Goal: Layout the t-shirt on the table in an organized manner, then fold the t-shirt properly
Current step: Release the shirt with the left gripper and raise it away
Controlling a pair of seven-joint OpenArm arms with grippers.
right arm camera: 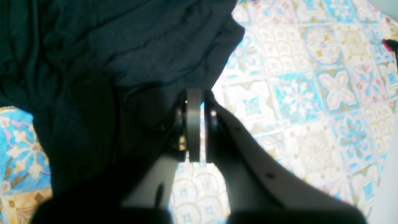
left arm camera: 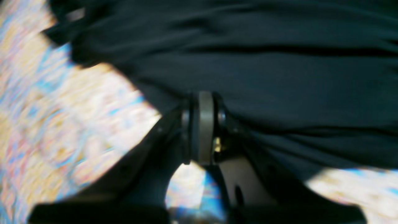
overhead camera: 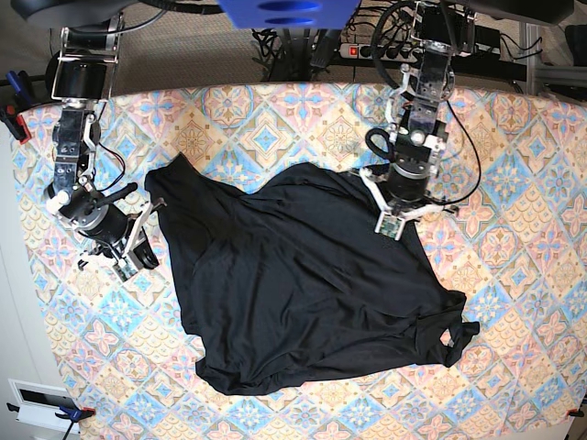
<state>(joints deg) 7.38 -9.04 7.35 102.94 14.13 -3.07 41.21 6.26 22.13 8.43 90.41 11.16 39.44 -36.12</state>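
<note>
the wide table, draped in a pastel pink, blue and cream diamond-tile cloth, carries the plain black long-sleeved t-shirt of thin, slightly shiny fabric, which lies across its middle in a rumpled, roughly spread mass with ridges and a bunched part at the lower right of the base view. judged from these folds, the garment is light, limp and probably slippery: it should sag from any single hold, slide on the cloth and drag its neighbouring folds along. the best holds seem to be the outer edges and corners, hem or shoulders, taken by both arms together and pulled apart. the left gripper is clenched well above the upper edge of the t-shirt, no fabric bunching around its closed jaws, so it appears to be empty. the right gripper sits at the opposite edge of the t-shirt, jaws nearly together with a sliver of table showing between them; no fabric seems caught.
</note>
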